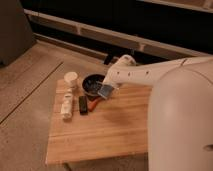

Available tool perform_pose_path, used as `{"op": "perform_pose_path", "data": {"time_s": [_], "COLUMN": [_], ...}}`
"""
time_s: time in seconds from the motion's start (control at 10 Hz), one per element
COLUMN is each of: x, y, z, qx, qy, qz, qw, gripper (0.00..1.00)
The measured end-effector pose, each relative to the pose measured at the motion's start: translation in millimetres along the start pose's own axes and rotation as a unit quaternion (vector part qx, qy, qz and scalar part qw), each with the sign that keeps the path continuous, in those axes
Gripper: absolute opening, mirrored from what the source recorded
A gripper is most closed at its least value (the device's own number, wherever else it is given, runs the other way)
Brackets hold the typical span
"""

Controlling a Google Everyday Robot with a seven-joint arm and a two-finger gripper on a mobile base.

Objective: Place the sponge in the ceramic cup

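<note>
Evidently the pincer [107, 87] is pressed together on the sponge [105, 93], pinching it by its upper edge. The blue-grey block hangs tilted below the tip, apparently clear of the bench [110, 131]. It sits just beside the right rim of the dark bowl [92, 83], near the middle of the bench's far edge. The white arm [145, 75] reaches in from the right side.

The ceramic cup [71, 78] stands upright near the far left corner, on the other side of the bowl from the sponge, with nothing visible in its mouth. The step in hand looks like the carry to the cup.

To do it well, keep the grip firm and hold enough height to pass over the bowl's rim and the cup's lip. The cup's mouth looks narrow against the sponge, so bring a short end down first, centred over the opening. Let go only once part of the sponge is inside.

Descend gently, since the cup is small and a sideways nudge could tip it. The white bottle [66, 107], the black bar [83, 104] and the orange-handled tool [94, 104] lie nearer the front, off that path.
</note>
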Motion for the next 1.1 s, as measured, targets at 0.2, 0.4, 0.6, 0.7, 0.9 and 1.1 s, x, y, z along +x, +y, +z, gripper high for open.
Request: {"op": "perform_pose_path", "data": {"time_s": [0.2,0.4,0.6,0.7,0.9,1.1], "x": [-0.6,-5.7,-19.1,-33.8,-56.2,-79.4], "y": [-0.4,9.2,37.7,66.3,107.7,149.8], "z": [0.8,13.1,34.4,46.5,55.9,55.7], "qx": [0.001,0.005,0.008,0.008,0.001,-0.02], "qy": [0.0,0.008,0.018,0.019,0.01,-0.008], "qz": [0.001,-0.005,-0.024,-0.05,-0.091,-0.13], "qw": [1.0,0.9999,0.9995,0.9985,0.9958,0.9913], "gripper": [0.0,0.0,0.0,0.0,0.0,0.0]}}
